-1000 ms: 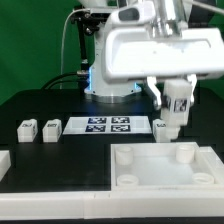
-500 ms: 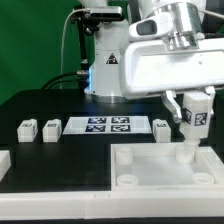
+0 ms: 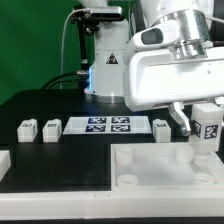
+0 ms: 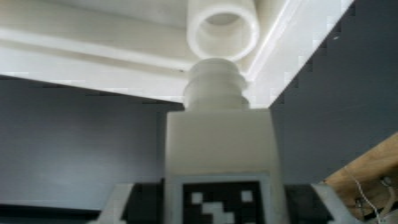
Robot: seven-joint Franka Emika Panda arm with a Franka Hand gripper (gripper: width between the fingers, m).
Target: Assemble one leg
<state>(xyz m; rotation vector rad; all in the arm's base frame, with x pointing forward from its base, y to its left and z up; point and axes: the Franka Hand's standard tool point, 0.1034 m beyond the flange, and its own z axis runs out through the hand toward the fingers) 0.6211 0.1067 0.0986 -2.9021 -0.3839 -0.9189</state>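
gripper [image 3: 207, 128] clamped on leg [image 3: 205, 142], held upright | over the last second it moved toward the exterior view's right, peg now above tray [image 3: 150, 150] corner socket [image 4: 222, 35] | likely aligned; lowering and seating remain

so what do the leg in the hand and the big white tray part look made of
The leg: looks like matte white plastic, uniform and opaque, with a printed black-and-white tag. The tray part: seemingly the same white plastic, smooth with soft highlights.
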